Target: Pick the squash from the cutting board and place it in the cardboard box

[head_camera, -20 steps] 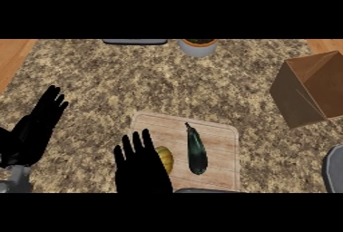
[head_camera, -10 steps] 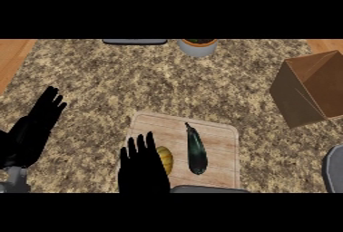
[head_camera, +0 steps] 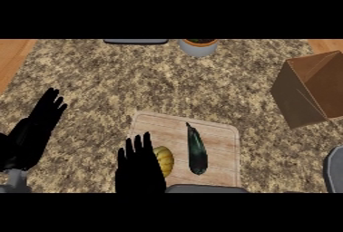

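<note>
Low in the frame's centre, one cutting board (head_camera: 218, 136) carries two vegetables: one yellow squash (head_camera: 165, 161) at its lower left and one dark eggplant (head_camera: 196, 149) just right of it. One right hand (head_camera: 139, 165), fingers straight and holding nothing, overlaps the squash's left side (contact unclear). One left hand (head_camera: 33, 131) rests open at the left edge. One cardboard box (head_camera: 311, 90) stands at the right edge, well apart.

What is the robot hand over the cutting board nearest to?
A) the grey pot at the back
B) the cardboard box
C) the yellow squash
C: the right robot hand is open at the left edge of the cutting board, just beside the yellow squash, not holding it.
</note>
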### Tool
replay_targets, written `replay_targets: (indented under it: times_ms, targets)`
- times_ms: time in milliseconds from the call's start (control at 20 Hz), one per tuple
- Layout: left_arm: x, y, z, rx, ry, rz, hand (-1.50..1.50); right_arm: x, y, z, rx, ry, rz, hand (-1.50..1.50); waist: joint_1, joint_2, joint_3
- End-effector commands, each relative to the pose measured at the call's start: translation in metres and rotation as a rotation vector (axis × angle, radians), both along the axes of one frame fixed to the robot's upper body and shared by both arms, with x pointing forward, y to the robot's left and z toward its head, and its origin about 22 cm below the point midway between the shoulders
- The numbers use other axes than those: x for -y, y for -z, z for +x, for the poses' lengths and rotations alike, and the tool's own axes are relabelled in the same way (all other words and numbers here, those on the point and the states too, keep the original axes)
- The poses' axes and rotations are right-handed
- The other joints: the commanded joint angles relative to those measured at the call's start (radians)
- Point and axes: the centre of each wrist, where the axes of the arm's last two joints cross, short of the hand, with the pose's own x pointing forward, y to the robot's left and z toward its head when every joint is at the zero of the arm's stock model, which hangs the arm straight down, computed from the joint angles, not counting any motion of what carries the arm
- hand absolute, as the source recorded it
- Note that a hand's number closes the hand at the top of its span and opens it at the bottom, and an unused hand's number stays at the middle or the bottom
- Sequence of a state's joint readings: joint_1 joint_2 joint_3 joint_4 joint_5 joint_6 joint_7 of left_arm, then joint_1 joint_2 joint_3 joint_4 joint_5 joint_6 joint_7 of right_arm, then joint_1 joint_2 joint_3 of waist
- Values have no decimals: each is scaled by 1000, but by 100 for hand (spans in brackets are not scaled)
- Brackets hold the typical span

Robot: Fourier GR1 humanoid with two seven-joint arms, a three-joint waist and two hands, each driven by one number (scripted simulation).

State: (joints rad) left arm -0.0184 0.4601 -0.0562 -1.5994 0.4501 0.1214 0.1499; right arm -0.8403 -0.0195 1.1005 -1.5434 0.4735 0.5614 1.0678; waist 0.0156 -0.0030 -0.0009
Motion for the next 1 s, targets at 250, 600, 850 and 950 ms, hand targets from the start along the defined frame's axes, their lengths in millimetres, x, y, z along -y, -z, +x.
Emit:
replay_targets:
  times_ms: [250,600,850,950]
  targets:
    - [9,-9,-3,16,5,0,0,-12,9,8,92,85,-109,-150,5,1,0]
    - [8,-2,10,-1,-5,-14,0,-10,31,-7,77,105,-151,-150,1,1,0]
    - [5,7,7,11,2,6,0,-14,31,11,115,142,-166,-150,11,3,-1]
    - [-5,7,-6,-8,2,-22,0,-11,24,-7,92,134,-162,-150,3,-1,0]
